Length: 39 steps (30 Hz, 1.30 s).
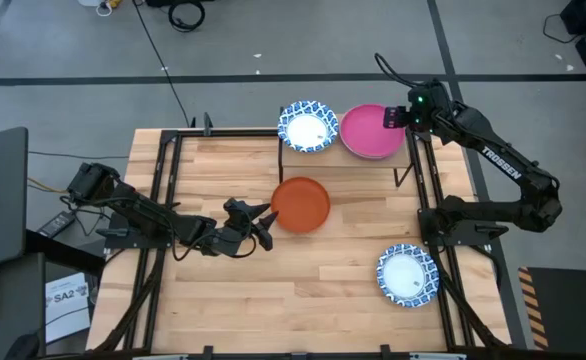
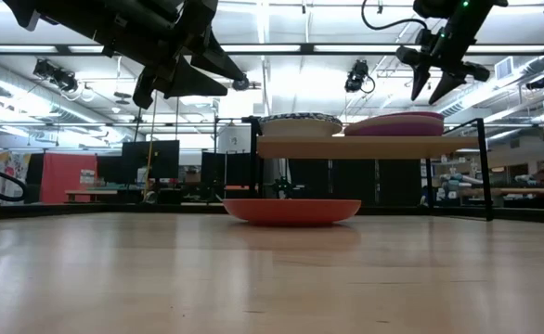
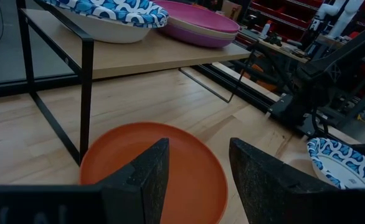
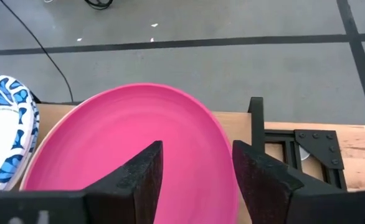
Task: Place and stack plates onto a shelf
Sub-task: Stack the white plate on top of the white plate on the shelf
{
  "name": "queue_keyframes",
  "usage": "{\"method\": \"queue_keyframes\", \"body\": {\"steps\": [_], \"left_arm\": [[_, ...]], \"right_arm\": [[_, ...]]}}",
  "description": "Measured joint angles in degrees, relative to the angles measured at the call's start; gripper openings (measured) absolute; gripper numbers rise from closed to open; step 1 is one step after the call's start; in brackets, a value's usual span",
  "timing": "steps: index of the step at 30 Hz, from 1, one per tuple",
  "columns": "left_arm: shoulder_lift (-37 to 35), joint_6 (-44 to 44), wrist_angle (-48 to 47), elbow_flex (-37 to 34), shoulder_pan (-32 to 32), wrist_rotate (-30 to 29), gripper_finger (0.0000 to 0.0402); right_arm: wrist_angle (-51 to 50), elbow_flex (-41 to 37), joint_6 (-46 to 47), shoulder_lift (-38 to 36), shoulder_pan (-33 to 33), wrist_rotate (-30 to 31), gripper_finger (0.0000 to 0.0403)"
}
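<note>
The shelf (image 1: 345, 155) stands at the table's far middle. On it lie a blue-patterned plate (image 1: 308, 127) on the left and a pink plate (image 1: 368, 132) on the right. An orange plate (image 1: 301, 204) rests on the tabletop in front of the shelf. Another blue-patterned plate (image 1: 407, 275) lies on the table at the near right. My left gripper (image 1: 266, 226) is open and empty, just left of the orange plate (image 3: 151, 168) and above the table. My right gripper (image 1: 393, 118) is open and empty, hovering above the pink plate's (image 4: 132, 137) right part.
A black metal frame (image 1: 163, 160) runs around the tabletop. The shelf's thin black legs (image 3: 86, 99) stand just beyond the orange plate. Bare tabletop lies at the near middle (image 1: 303, 290) and at the left. The floor lies beyond the table's far edge.
</note>
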Motion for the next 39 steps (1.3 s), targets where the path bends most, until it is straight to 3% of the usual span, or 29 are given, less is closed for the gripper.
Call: {"method": "queue_keyframes", "body": {"steps": [11, 19, 25, 32, 39], "left_arm": [[0.0, 0.0, 0.0, 0.0, 0.0, 0.0, 0.0174], [0.0, 0.0, 0.0, 0.0, 0.0, 0.0, 0.0174], [0.0, 0.0, 0.0, 0.0, 0.0, 0.0, 0.0174], [0.0, 0.0, 0.0, 0.0, 0.0, 0.0, 0.0174], [0.0, 0.0, 0.0, 0.0, 0.0, 0.0, 0.0174]], "right_arm": [[-0.3, 0.0, -3.0, -1.1, 1.5, -1.6, 0.0199], [-1.3, 0.0, -3.8, -5.6, 9.2, -1.7, 0.0199], [-5.7, 0.0, -2.0, -8.2, 20.6, -3.0, 0.0199], [-7.7, 0.0, 5.3, -7.8, 39.4, -2.7, 0.0199], [-5.3, 0.0, 12.2, -3.4, 59.1, 4.2, 0.0199]]}}
